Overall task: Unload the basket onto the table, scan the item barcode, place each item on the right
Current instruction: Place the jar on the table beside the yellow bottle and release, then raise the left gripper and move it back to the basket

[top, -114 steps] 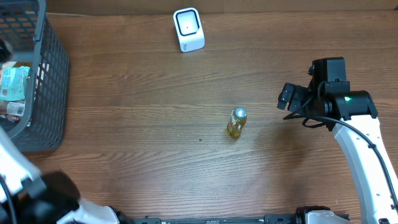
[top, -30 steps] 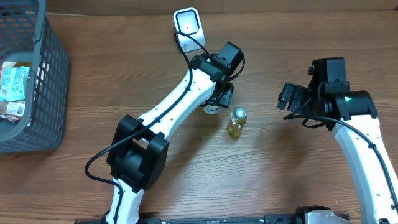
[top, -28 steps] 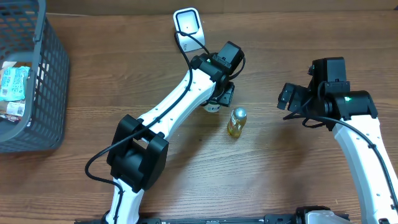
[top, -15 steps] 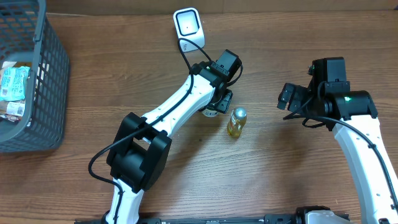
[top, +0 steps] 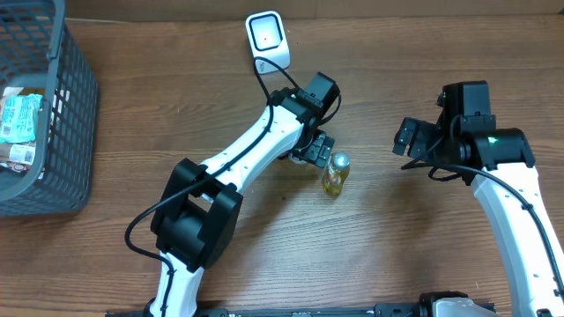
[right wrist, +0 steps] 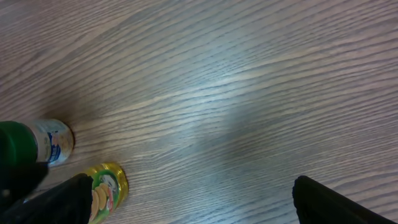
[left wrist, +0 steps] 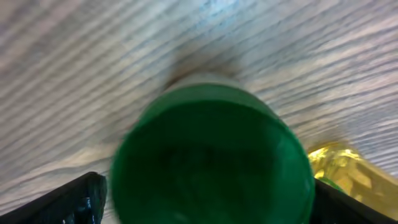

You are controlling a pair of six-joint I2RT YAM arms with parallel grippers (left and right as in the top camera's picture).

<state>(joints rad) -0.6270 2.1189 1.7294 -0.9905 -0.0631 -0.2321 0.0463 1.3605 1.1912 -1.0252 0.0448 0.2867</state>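
A small bottle with a green cap (left wrist: 211,155) and a white label (right wrist: 53,142) stands upright on the wooden table. My left gripper (left wrist: 211,202) hangs right over it, open, with one black finger (left wrist: 74,199) on each side of the cap and a thin gap showing at the left one. From overhead the left gripper (top: 314,148) covers most of the bottle. The white barcode scanner (top: 267,40) stands at the table's far edge. Further right, my right gripper (top: 407,138) is open and holds nothing.
A small yellow bottle stands just right of the green-capped one, close to my left fingers, and also shows in the right wrist view. A dark basket (top: 53,167) with packets sits at the far left.
My left gripper's jaws have spread wider around the green-capped bottle and the wrist has moved a long way across and down to the middle of the table. The right arm has not moved.
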